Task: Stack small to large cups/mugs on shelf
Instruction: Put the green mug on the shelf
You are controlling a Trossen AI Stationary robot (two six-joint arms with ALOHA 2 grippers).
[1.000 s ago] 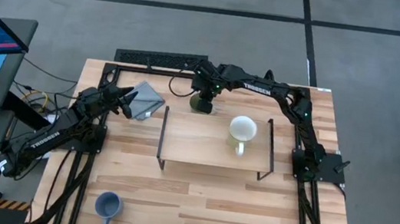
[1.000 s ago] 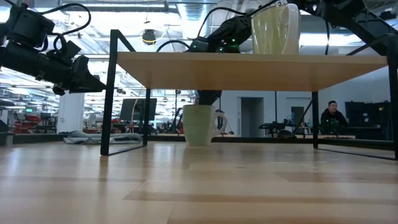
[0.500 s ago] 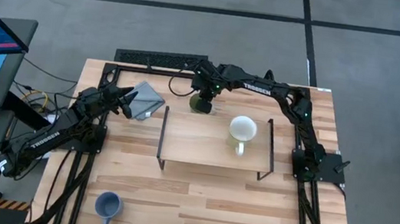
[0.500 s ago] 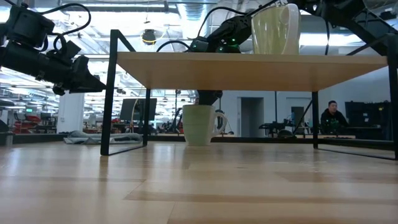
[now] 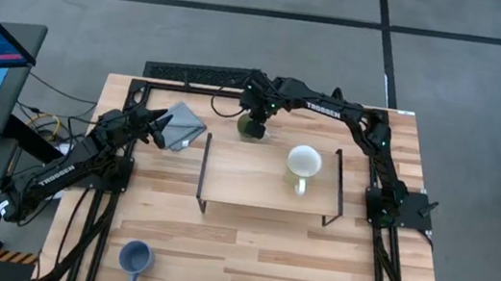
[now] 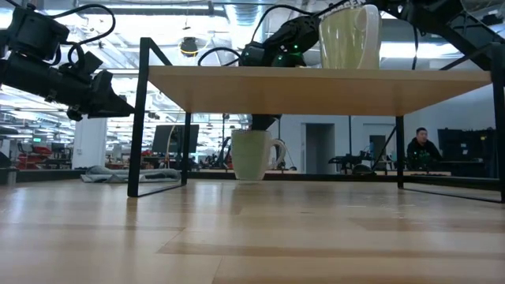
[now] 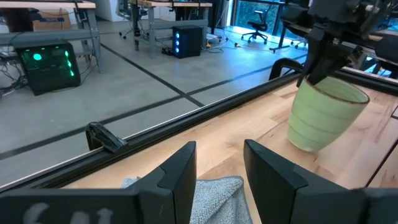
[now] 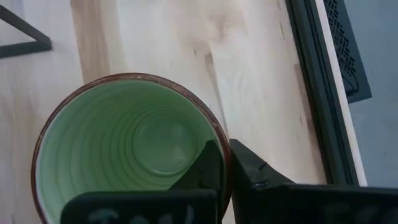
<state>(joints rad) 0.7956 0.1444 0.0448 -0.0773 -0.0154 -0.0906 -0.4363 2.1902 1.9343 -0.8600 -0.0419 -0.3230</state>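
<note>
The green mug [image 5: 251, 127] is behind the shelf's far left corner, also visible in the low view [image 6: 251, 155] and the left wrist view [image 7: 323, 115]. My right gripper [image 8: 225, 155] is shut on its rim from above. The cream-white mug [image 5: 303, 164] stands upright on the shelf [image 5: 246, 174]. The blue mug [image 5: 135, 257] stands on the table by the near edge. My left gripper [image 7: 219, 168] is open and hovers over the folded grey cloth [image 5: 184, 124], touching nothing. My right gripper pinches the green mug's wall at the rim [image 8: 216, 129], one finger [image 8: 208, 168] inside the cup and the other [image 8: 252, 171] outside. The fingers come from above, pointing down. The mug hangs slightly tilted, its base [image 6: 251, 178] just off the table.
The shelf's black wire legs [image 6: 140, 118] stand close to the green mug. A black rail [image 5: 203, 76] runs along the table's far edge. The left half of the shelf board is bare. A person [image 6: 422, 150] sits in the room far behind the table.
My right gripper has risen a little and shifted slightly toward the table's far edge. The green mug has come up with it, from standing on the table to hanging tilted just above it.
</note>
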